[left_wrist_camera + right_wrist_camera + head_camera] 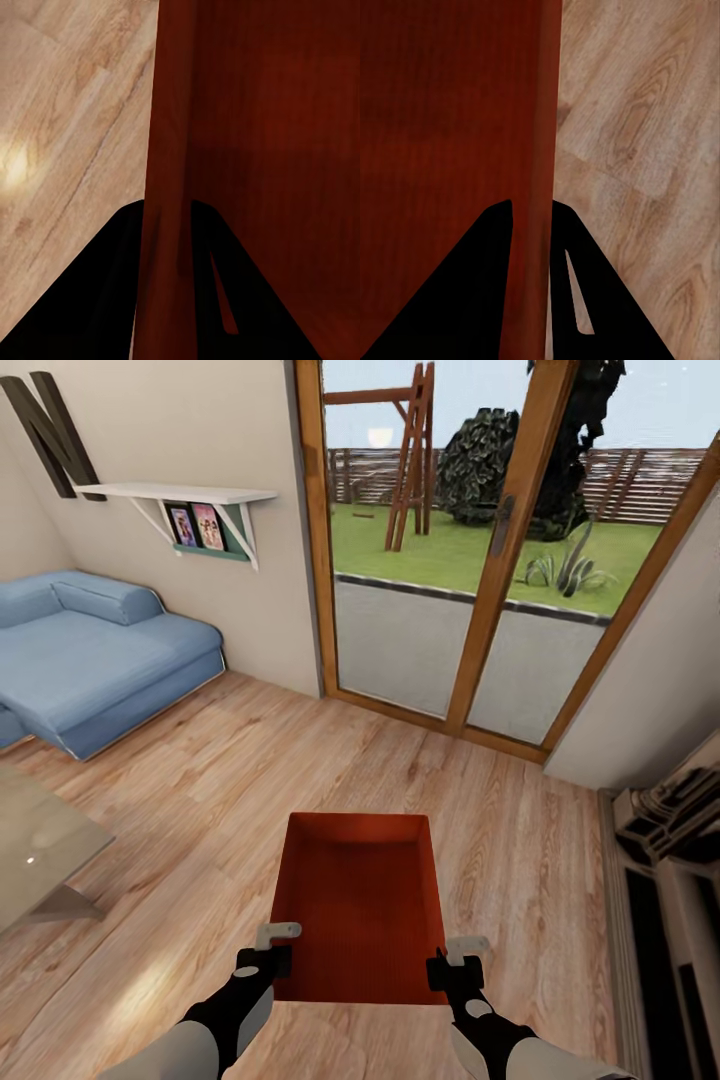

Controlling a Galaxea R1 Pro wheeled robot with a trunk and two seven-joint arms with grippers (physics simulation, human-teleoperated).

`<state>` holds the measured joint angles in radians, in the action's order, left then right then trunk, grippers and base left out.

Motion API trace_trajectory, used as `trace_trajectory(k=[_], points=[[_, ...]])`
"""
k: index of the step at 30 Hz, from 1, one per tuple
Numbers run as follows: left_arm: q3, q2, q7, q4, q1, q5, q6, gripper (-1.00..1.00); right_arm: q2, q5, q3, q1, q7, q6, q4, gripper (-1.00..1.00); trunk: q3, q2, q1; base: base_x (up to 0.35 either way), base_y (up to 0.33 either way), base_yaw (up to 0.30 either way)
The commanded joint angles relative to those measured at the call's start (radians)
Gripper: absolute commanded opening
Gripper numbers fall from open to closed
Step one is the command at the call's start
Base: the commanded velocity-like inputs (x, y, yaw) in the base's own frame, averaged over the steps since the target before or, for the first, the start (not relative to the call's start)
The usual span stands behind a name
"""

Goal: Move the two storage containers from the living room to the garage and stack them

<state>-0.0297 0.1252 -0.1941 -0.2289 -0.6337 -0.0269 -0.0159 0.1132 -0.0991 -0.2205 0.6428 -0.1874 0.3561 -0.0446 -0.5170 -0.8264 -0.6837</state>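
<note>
A storage container (360,905), orange-red and lidless, is carried above the wood plank floor (250,780) in front of the glass doors (480,550). The left gripper (268,950) pinches its left wall, the right gripper (455,957) its right wall. A large dark letter "N" (50,430) hangs above the blue sofa (90,650).

My glass table (40,840) and blue sofa (90,650) cut off at the edge (both arms too).
</note>
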Motion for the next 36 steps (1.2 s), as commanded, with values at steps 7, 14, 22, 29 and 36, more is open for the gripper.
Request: trace_trajectory(k=[7,14,22,29,36], points=[[-0.009,-0.002,-0.023,0.004,0.0,-0.004,-0.001,-1.0,0.0,-0.004,0.038,0.001,-0.004,0.006,-0.003,-1.0,0.011,-0.001,0.0,0.0,0.0,0.0],[-0.009,-0.002,-0.023,0.005,0.0,-0.004,-0.002,-1.0,0.0,-0.004,0.038,0.001,-0.004,0.006,-0.003,-1.0,0.022,-0.001,0.0,0.0,0.0,0.0],[-0.009,-0.002,-0.023,0.006,0.0,-0.004,-0.002,-1.0,0.0,-0.004,0.038,0.001,-0.004,0.006,-0.003,-1.0,0.035,-0.001,0.0,0.0,0.0,0.0],[-0.009,-0.002,-0.023,0.006,0.0,-0.004,-0.002,-1.0,0.001,-0.003,0.038,0.001,-0.004,0.006,-0.003,-1.0,0.046,-0.001,0.0,0.0,0.0,0.0],[-0.009,-0.002,-0.022,0.006,0.0,-0.004,-0.001,-1.0,0.0,-0.002,0.038,0.001,-0.004,0.006,-0.003,-1.0,0.057,-0.001,0.0,0.0,0.0,0.0]])
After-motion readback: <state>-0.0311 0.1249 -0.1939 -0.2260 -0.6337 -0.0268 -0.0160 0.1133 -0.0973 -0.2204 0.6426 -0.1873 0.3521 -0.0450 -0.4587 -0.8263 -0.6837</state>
